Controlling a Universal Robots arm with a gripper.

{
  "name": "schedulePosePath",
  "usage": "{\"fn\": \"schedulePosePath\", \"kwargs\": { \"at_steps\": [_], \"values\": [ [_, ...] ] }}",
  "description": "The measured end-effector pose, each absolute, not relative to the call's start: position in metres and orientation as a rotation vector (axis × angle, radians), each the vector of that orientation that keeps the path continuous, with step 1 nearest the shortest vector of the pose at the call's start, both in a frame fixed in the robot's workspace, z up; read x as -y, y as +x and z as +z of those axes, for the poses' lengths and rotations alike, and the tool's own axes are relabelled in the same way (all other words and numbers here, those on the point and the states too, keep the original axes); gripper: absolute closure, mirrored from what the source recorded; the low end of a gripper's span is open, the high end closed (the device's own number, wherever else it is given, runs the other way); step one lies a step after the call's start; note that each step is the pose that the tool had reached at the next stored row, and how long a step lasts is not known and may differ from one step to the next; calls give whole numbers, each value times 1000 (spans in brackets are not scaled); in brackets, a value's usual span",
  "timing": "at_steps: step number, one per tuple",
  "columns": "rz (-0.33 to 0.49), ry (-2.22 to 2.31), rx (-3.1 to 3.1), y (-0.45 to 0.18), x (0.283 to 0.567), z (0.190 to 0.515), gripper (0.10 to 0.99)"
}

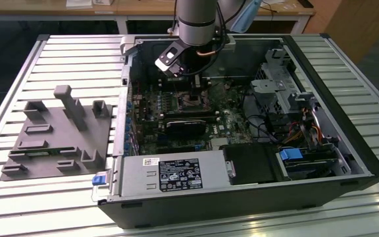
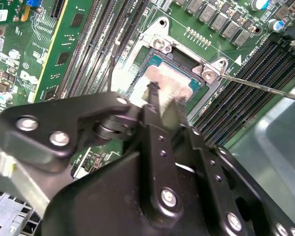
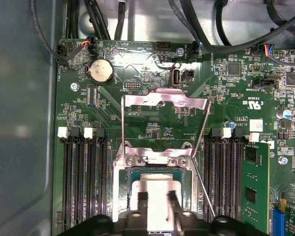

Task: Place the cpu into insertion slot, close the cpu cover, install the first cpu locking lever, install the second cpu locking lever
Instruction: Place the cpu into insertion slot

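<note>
The cpu (image 3: 158, 186), a flat silver square, lies in the insertion slot (image 3: 132, 173) on the green board; its top also catches the light in the second wrist view (image 2: 164, 78). My gripper (image 3: 158, 202) hovers right over it with a small gap between the two black fingertips, which seem to hold nothing (image 2: 163, 98). The cpu cover (image 3: 162, 100) stands swung up behind the socket. Thin wire locking levers (image 3: 122, 128) (image 3: 203, 129) stick up at either side, and one lever (image 2: 255, 86) slants away. In the exterior view the gripper (image 1: 193, 81) reaches into the case above the insertion slot (image 1: 191, 102).
Black memory slots (image 3: 83, 182) (image 3: 226, 177) flank the socket. A coin battery (image 3: 101, 71) and cables (image 3: 221, 29) sit beyond it. The case holds a power supply (image 1: 176, 173) and a drive cage (image 1: 278, 89). A grey fixture (image 1: 57, 133) lies at the exterior view's left.
</note>
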State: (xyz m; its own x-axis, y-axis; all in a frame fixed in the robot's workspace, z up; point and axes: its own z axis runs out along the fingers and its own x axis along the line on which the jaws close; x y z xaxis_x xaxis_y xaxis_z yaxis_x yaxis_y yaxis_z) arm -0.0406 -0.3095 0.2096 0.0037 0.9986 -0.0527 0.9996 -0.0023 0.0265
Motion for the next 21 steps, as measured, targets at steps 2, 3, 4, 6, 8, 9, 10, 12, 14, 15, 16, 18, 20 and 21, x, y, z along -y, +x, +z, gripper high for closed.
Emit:
{"fn": "schedulePosePath", "kwargs": {
  "at_steps": [2, 3, 4, 6, 8, 9, 10, 12, 14, 15, 16, 18, 20, 21],
  "values": [
    [-29, 2185, -2179, -41, 310, 210, 871],
    [-29, 2185, -2179, -41, 310, 210, 929],
    [-29, 2185, -2179, -41, 310, 210, 929],
    [-28, 2185, -2179, -41, 310, 210, 984],
    [-28, 2186, -2179, -41, 310, 210, 984],
    [-22, 2188, -2182, -41, 310, 210, 984],
    [-10, 2194, -2187, -41, 310, 210, 984],
    [12, 2203, -2199, -41, 310, 213, 984],
    [26, 2208, -2205, -41, 310, 216, 984],
    [29, 2209, -2207, -41, 310, 219, 984],
    [31, 2210, -2208, -41, 310, 222, 984],
    [32, 2211, -2208, -41, 310, 227, 984],
    [32, 2211, -2208, -41, 310, 231, 984],
    [32, 2211, -2208, -40, 310, 233, 984]
  ]
}}
